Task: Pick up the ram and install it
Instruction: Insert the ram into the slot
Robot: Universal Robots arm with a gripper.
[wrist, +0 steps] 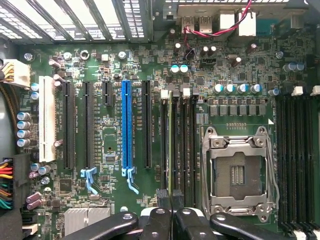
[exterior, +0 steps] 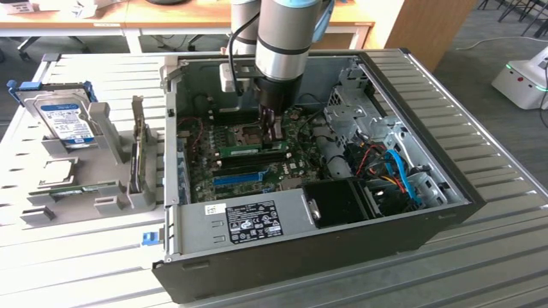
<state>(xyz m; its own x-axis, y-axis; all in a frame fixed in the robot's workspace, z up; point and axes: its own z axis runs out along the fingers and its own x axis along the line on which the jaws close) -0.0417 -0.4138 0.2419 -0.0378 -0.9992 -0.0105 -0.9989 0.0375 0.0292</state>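
Wrist view: the gripper point(wrist: 170, 196) is clenched on the ram point(wrist: 170, 140), with a black fingertip point(wrist: 163, 196) against each face of the thin green stick. The ram stands on edge in a black memory slot near the blue slot point(wrist: 126, 127), with other black slots between them. A second green stick point(exterior: 76, 190) lies in a grey holder outside the open computer case point(exterior: 342, 247), well apart from the blue slot.

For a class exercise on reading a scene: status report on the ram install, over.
Gripper shut, down inside the case. Ram standing on the board, gripper at its end. Second ram on the rack outside.
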